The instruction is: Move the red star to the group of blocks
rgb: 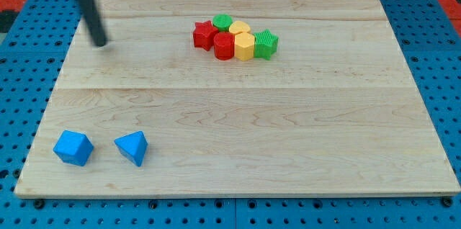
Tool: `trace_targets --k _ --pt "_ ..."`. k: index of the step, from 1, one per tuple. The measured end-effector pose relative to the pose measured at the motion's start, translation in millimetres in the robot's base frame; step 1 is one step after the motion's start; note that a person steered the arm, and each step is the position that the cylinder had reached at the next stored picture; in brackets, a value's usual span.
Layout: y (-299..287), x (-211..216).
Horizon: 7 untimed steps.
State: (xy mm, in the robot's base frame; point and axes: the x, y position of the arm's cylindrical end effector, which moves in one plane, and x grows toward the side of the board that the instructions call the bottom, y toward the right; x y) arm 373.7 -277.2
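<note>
The red star (pixel 204 34) lies at the left end of a tight cluster near the board's top middle. It touches a red cylinder (pixel 224 45) and a green block (pixel 222 21). The cluster also holds a yellow block (pixel 240 28), a yellow hexagon (pixel 245 45) and a green star (pixel 266 44). My tip (pixel 100 42) is moving over the board at the upper left, well left of the red star and apart from every block.
A blue cube (pixel 73 147) and a blue triangular block (pixel 132 147) sit near the board's bottom left corner. The wooden board (pixel 238 128) lies on a blue perforated table (pixel 21 78).
</note>
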Motion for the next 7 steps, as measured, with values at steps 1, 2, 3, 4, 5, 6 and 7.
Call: trace_targets --k 1,2,3,4,5,6,7 --pt "-27.0 29.0" --pt "-27.8 42.1" --pt "-27.1 92.1" --pt "-27.7 111.8" --pt "-7.2 142.9" --pt "28.9 178.2" --pt "25.7 205.7"
